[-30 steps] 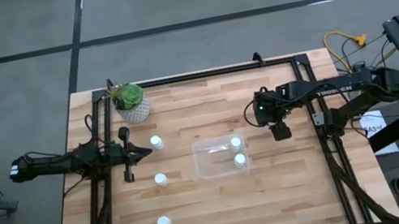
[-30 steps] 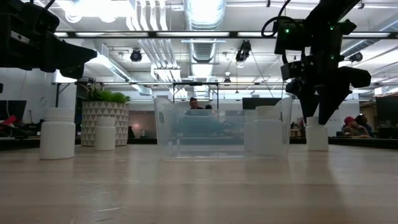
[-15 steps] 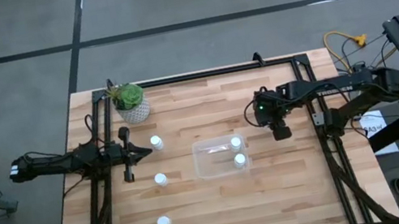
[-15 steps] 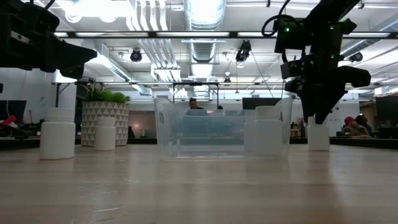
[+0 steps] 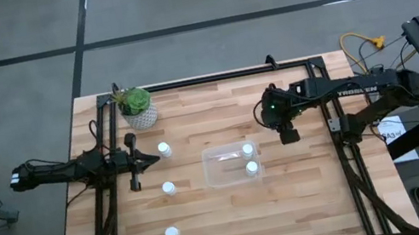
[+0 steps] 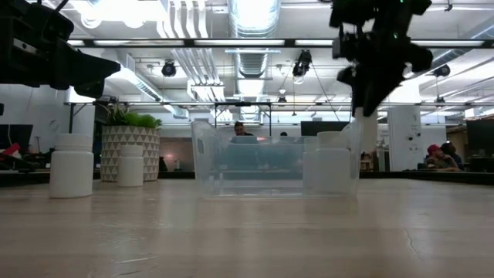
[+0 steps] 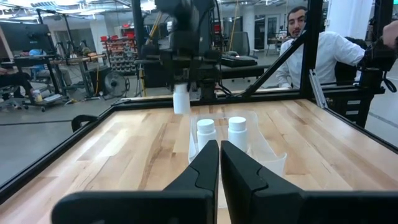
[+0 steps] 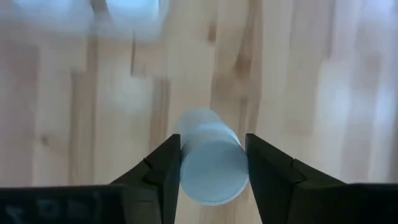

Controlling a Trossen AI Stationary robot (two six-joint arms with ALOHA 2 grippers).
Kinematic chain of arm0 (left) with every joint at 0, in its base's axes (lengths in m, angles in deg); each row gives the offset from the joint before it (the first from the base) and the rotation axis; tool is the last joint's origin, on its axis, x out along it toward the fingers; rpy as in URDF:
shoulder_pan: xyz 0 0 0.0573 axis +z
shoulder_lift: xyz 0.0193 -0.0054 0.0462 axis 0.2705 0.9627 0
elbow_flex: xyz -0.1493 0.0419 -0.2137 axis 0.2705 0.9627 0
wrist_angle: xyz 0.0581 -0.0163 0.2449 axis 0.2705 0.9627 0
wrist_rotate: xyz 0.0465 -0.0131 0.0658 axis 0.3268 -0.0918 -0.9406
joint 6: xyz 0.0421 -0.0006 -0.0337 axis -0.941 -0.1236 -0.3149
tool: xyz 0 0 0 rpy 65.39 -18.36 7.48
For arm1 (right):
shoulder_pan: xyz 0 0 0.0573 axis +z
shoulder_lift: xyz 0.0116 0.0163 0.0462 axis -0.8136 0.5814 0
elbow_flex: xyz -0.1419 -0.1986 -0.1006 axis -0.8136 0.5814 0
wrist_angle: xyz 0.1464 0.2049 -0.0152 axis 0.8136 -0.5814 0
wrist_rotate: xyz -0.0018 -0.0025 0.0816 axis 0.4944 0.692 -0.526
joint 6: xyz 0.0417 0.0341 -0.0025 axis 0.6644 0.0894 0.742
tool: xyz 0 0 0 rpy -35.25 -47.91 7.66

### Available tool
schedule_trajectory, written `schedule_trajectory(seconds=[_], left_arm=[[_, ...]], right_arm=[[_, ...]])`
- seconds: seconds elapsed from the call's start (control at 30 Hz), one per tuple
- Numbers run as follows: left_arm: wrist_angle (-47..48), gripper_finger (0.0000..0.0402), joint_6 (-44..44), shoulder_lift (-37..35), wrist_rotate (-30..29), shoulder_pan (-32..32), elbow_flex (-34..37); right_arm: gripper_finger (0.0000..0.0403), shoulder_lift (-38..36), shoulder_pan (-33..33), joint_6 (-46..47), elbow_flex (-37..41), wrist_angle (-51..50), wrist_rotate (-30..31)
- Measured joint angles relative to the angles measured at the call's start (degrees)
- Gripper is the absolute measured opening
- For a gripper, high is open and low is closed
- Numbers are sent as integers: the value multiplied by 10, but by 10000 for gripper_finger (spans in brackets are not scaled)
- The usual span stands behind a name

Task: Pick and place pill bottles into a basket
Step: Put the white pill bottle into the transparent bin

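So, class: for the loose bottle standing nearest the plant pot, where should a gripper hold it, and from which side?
Grip the pill bottle across its round body just under the cap, coming straight down from above. It stands upright on the table with open space all round it, so two fingers can close on opposite sides.

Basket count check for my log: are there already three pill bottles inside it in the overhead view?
No, the basket holds only two pill bottles; a third bottle hangs in the right claw.
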Motion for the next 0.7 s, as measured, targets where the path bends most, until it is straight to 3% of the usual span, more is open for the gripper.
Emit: schedule_trajectory(seconds=[0.33, 0.7], left_arm=[[0, 0, 0, 0, 0, 0, 0], [0, 0, 0, 0, 0, 0, 0]], right_arm=[[137, 15, 81, 14, -78, 33, -1], [137, 140, 127, 1, -165, 43, 0]])
